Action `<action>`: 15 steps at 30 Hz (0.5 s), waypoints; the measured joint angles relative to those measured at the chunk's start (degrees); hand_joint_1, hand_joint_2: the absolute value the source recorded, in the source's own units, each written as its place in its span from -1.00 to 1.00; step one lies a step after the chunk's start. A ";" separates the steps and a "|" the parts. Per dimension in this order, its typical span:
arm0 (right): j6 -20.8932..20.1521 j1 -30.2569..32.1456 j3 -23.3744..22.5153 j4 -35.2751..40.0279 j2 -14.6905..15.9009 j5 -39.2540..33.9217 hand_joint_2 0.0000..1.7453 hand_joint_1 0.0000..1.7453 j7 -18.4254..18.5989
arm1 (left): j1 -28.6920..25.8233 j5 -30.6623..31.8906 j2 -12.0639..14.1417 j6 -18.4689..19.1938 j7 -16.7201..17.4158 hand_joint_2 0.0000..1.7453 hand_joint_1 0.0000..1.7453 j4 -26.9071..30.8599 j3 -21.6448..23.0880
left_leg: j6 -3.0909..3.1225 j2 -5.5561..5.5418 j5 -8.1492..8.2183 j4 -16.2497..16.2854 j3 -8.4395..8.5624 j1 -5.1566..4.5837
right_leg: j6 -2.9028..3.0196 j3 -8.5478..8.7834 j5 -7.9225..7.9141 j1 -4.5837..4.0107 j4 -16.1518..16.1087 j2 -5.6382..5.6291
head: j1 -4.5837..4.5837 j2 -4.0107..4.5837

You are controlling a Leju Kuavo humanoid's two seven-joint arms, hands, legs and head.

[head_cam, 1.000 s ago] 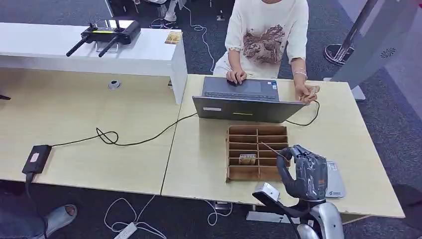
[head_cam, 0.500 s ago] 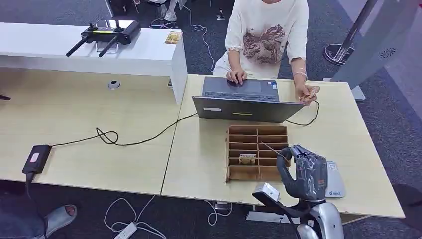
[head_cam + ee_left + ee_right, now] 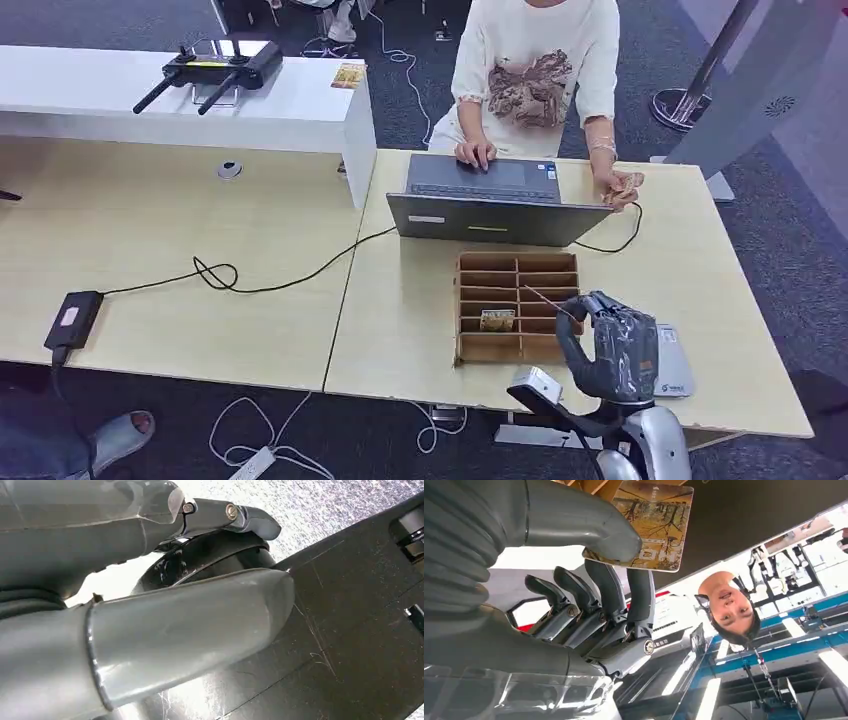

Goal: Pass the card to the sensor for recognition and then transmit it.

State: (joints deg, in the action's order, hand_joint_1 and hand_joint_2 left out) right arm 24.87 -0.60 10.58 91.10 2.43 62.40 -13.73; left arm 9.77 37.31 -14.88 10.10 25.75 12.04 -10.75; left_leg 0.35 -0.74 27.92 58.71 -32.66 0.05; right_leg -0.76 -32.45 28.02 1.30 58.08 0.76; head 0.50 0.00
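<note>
Head view: the right hand (image 3: 612, 345) hovers by the desk's (image 3: 420, 330) near edge, between a wooden divider box (image 3: 517, 305) and a flat grey sensor (image 3: 674, 362). A person (image 3: 540, 70) types on a laptop (image 3: 490, 205) at the far edge.

Left wrist view: the left hand (image 3: 150, 625) is close up; its state cannot be told.

Right wrist view: thumb and fingers (image 3: 641, 595) pinch a picture-printed card (image 3: 649, 525).

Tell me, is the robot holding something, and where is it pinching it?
Yes. The right hand holds the card, pinched near one edge between thumb and fingers.
</note>
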 joint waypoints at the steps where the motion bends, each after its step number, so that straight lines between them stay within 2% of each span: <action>1: 0.00 0.00 0.00 0.00 0.00 0.00 1.00 1.00 0.02 | -0.01 0.00 0.00 0.00 0.00 -1.00 -1.00 0.00 0.00 | 0.00 0.00 0.00 0.00 -0.01 0.00 | 0.00 0.00 0.00 0.00 0.00 0.00 | 0.00 0.00; 7: 0.00 -0.01 0.00 0.00 0.00 0.00 1.00 1.00 0.00 | 0.00 0.00 0.00 0.00 0.02 -1.00 -1.00 0.00 0.00 | 0.00 0.00 0.00 0.00 0.00 0.00 | 0.00 0.01 0.00 0.00 0.00 0.00 | 0.00 0.00; 8: 1.08 -0.48 0.02 0.04 0.00 1.81 1.00 1.00 -0.88 | -0.01 -0.04 0.02 -0.19 0.00 -1.00 -1.00 0.00 0.00 | 0.00 -0.01 0.00 0.00 -0.12 0.00 | 0.00 0.03 -0.01 0.00 0.04 -0.02 | 0.02 0.00; 9: 3.64 -2.38 0.02 0.07 0.04 5.57 1.00 1.00 -2.35 | -0.03 -0.29 -0.02 -0.99 0.02 -1.00 -1.00 0.00 0.00 | 0.00 0.13 -0.01 -0.01 -0.70 -0.02 | 0.08 -0.05 -0.06 0.01 0.11 -0.10 | 0.02 0.00; 11: 12.59 -11.90 1.02 -3.00 0.72 10.41 1.00 1.00 -2.65 | -0.10 -0.37 -0.48 -2.52 0.52 -1.00 -1.00 0.00 0.00 | -0.01 0.80 0.00 0.00 -0.47 -0.03 | 0.23 -0.29 -0.24 0.01 0.08 -0.74 | -0.04 0.00; 12: 14.08 -16.16 1.58 -4.93 1.12 9.92 1.00 1.00 -2.03 | -0.12 -0.39 -0.53 -2.86 0.68 -1.00 -1.00 0.00 0.00 | 0.00 0.94 0.00 0.00 -0.37 -0.03 | 0.22 -0.29 -0.27 0.01 0.03 -0.84 | -0.07 0.00; 15: 14.53 -23.72 2.36 -8.40 2.10 9.35 1.00 1.00 -1.44 | -0.19 -0.39 -0.70 -3.15 0.68 -1.00 -1.00 0.00 0.00 | -0.02 0.56 -0.18 0.01 -0.39 -0.03 | 0.16 -0.19 -0.32 0.00 0.02 -0.46 | -0.04 0.00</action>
State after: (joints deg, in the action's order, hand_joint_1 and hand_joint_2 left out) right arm 39.41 -24.32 12.94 82.70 4.53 71.76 -15.17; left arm 9.58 36.92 -15.58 6.95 26.43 12.04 -10.75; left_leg 0.33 -0.18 27.74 58.72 -33.06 0.03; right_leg -0.60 -32.63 27.70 1.29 58.11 0.30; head 0.46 0.00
